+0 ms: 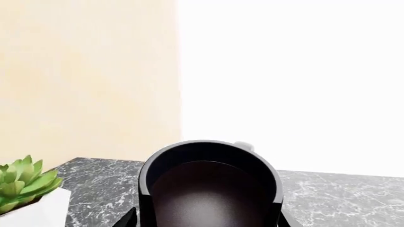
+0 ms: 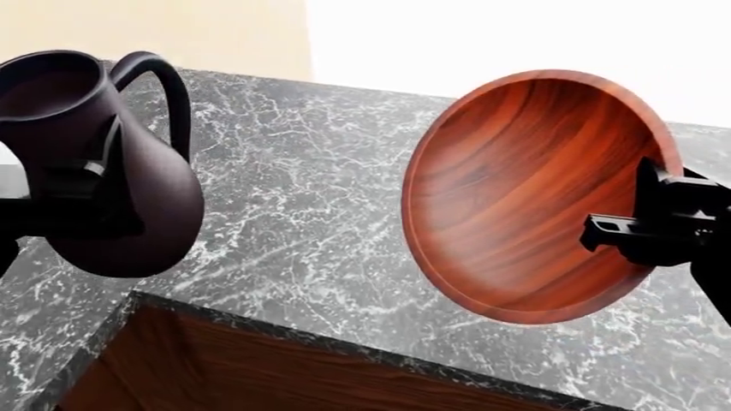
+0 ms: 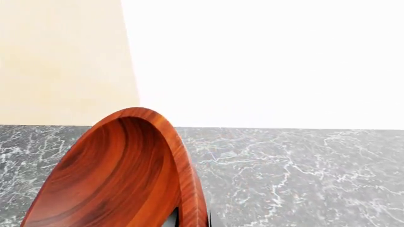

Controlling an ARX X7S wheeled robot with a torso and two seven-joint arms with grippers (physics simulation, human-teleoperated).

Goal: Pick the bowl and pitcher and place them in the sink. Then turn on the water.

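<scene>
My left gripper (image 2: 86, 193) is shut on the dark brown-purple pitcher (image 2: 103, 163) and holds it upright above the marbled counter (image 2: 308, 214) at the left of the head view. In the left wrist view the pitcher's open mouth (image 1: 209, 184) fills the space between my fingers. My right gripper (image 2: 639, 227) is shut on the rim of the reddish-brown wooden bowl (image 2: 525, 197), held on edge above the counter at the right. The bowl also shows in the right wrist view (image 3: 120, 175), its rim between my jaws. The sink, faucet and water are out of view.
A green succulent in a white pot (image 1: 28, 194) stands on the counter beside the pitcher in the left wrist view. The counter's front edge (image 2: 342, 347) runs over a brown wooden cabinet front (image 2: 228, 377). A cream wall (image 1: 88, 80) and a bright white backdrop lie behind.
</scene>
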